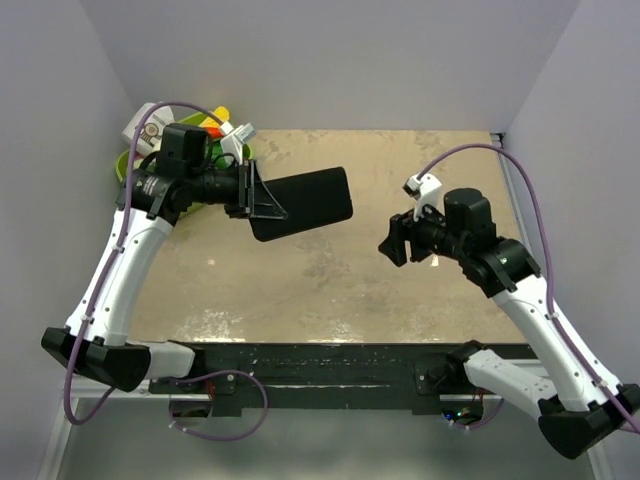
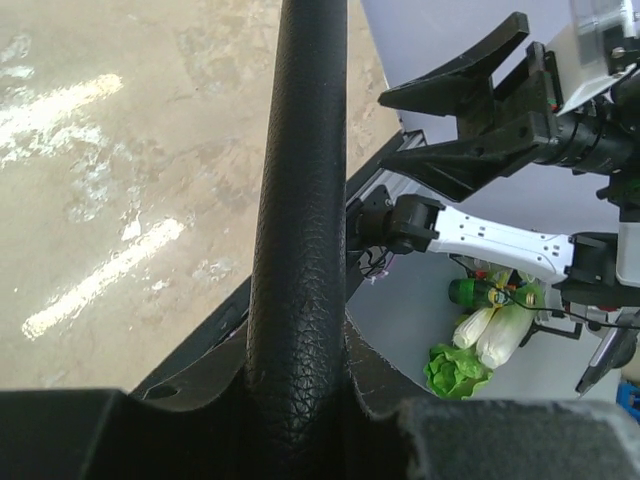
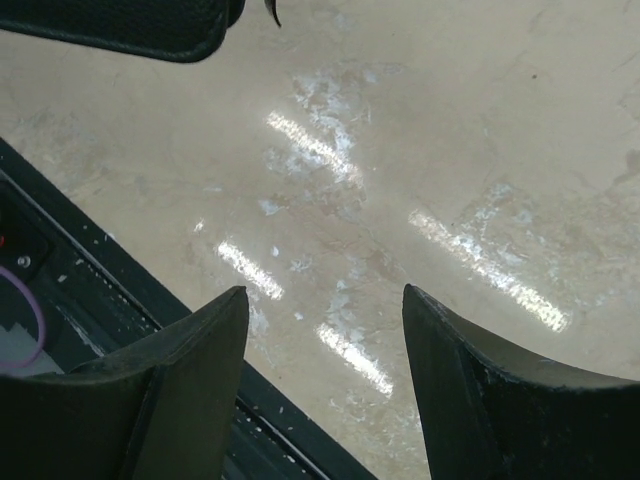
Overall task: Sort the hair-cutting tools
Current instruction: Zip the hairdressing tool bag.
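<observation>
Two arms: both reach in over the tan surface (image 1: 330, 290), the left from 7 o'clock, the right from 5 o'clock.
Left gripper (image 1: 262, 195): clamped on one short end of the black case (image 1: 305, 205), a finger pressed to each flat face.
Black case: flat, rectangular, with rounded corners and a pebbled skin. In the top view it sits just toward 11 o'clock from the surface's middle, free end pointing to about 3 o'clock. It looks raised off the surface.
Left wrist view: the black case (image 2: 300, 250) shows edge-on, running straight up the frame from the clamp.
Right gripper (image 1: 395, 240): fingers apart with nothing between them. It is on the 3 o'clock side, aimed toward 9 o'clock and well apart from the black case.
Right wrist view: both fingers (image 3: 190, 380) spread over bare surface, with a corner of the black case (image 3: 120, 25) at 11 o'clock in the frame.
Scissors and comb: cannot tell where they are; no view shows them.
Green bowl (image 1: 125, 165): at the 10 o'clock corner, partly hidden by the left arm, with coloured items inside too covered to name.
Toy vegetables (image 2: 480, 345): green and white, beyond the surface's edge in the left wrist view.
</observation>
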You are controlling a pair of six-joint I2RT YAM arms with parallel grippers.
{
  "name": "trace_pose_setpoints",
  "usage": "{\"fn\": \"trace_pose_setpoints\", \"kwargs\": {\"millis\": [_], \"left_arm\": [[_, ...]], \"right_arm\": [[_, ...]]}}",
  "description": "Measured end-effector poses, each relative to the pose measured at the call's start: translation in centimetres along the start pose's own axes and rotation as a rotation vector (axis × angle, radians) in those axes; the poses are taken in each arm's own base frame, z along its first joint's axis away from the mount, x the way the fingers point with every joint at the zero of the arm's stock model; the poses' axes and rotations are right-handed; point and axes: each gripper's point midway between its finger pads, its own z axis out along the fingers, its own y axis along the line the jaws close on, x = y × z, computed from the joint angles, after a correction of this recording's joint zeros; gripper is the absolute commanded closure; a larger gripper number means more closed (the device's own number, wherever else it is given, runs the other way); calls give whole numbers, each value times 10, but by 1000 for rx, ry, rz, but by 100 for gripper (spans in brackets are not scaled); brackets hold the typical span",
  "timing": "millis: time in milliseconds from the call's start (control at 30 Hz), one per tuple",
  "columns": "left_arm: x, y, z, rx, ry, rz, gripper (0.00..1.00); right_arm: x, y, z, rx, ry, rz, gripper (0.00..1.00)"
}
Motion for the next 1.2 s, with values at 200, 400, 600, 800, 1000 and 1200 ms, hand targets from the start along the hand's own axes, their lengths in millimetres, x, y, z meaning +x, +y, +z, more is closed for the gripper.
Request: {"fn": "trace_pose_setpoints", "kwargs": {"millis": [200, 400, 600, 800, 1000, 1200], "left_arm": [[9, 1, -10, -71, 36, -63, 100], [20, 1, -18, -123, 102, -139, 100], [32, 1, -21, -132, 152, -188, 100], [34, 1, -21, -130, 165, -193, 100], [35, 2, -21, -131, 172, -195, 100], [36, 0, -21, -119, 176, -182, 100]], "right_arm": [[17, 13, 26, -115, 72, -3, 37], [10, 31, 37, -223, 55, -46, 40], [12, 39, 58, -280, 47, -98, 41], [16, 34, 81, -283, 38, -111, 42], [5, 36, 94, -301, -11, -141, 42], [15, 50, 111, -390, 21, -165, 43]]}}
